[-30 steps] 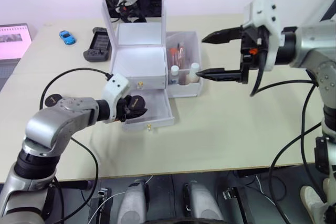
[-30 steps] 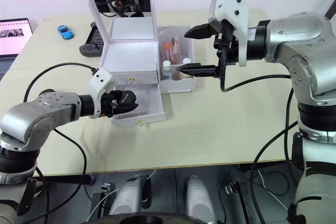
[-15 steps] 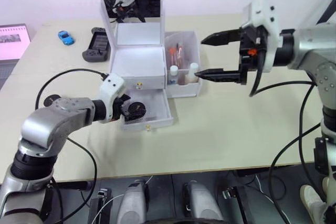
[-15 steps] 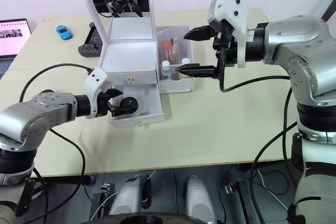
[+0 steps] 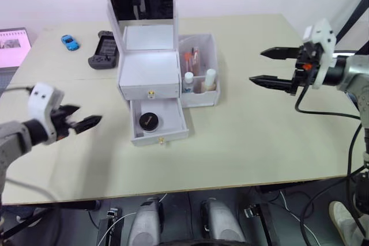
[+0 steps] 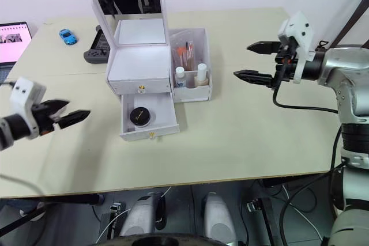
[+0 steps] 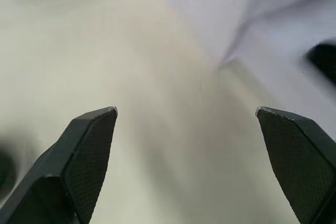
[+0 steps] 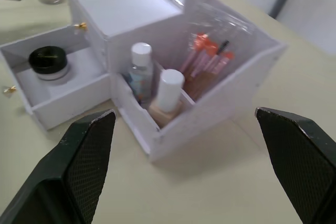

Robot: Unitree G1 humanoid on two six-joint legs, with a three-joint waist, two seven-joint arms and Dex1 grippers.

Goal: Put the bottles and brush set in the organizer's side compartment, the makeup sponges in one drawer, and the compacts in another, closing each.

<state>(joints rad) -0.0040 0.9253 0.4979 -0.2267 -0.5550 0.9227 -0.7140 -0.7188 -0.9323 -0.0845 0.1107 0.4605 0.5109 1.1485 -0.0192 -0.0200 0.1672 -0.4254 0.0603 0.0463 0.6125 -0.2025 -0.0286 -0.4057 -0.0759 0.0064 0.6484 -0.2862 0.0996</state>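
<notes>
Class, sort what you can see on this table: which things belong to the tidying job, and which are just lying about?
Belongs to the job:
white plastic organizer with mirror lid
round black compact in the open lower drawer
two white-capped bottles in the side bin
clear packet of pink-handled brushes

Just lying about:
small blue toy car
black handheld game controller
open laptop

Place: a robot lab or test room
Signs: plain beige table (image 5: 242,136), white wall, laptop (image 6: 12,34) at the table's far left corner

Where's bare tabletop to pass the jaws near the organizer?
Free: the table between the organizer and right gripper, and between the open lower drawer and left gripper. Crowded: behind the organizer's left, a game controller and toy car.
</notes>
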